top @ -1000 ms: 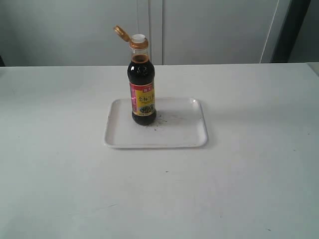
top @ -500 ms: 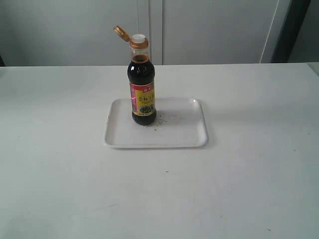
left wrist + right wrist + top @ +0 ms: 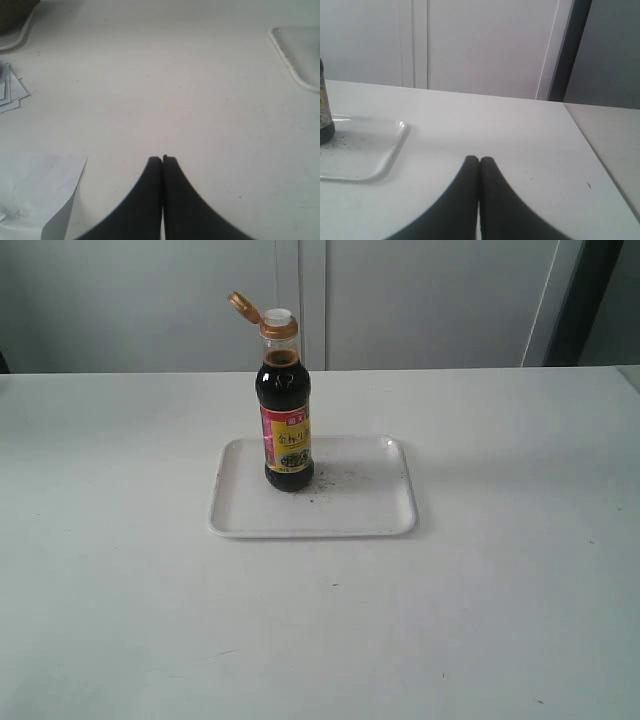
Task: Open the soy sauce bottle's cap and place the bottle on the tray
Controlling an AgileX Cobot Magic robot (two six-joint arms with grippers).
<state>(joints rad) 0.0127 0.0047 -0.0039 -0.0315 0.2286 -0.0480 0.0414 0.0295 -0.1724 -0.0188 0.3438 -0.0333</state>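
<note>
**Both grippers drawn back, bottle standing open on the tray**

Both black grippers, left (image 3: 162,159) and right (image 3: 479,159), have their jaws pressed together on nothing, over bare white table (image 3: 480,620), neither showing in the exterior view. Farther off, the flat white rectangular tray (image 3: 370,515) carries the small clear bottle of dark soy sauce (image 3: 287,430) upright on its left half. Its orange-gold flip cap (image 3: 243,307) hangs tipped back off the white spout, so the job looks done.
</note>
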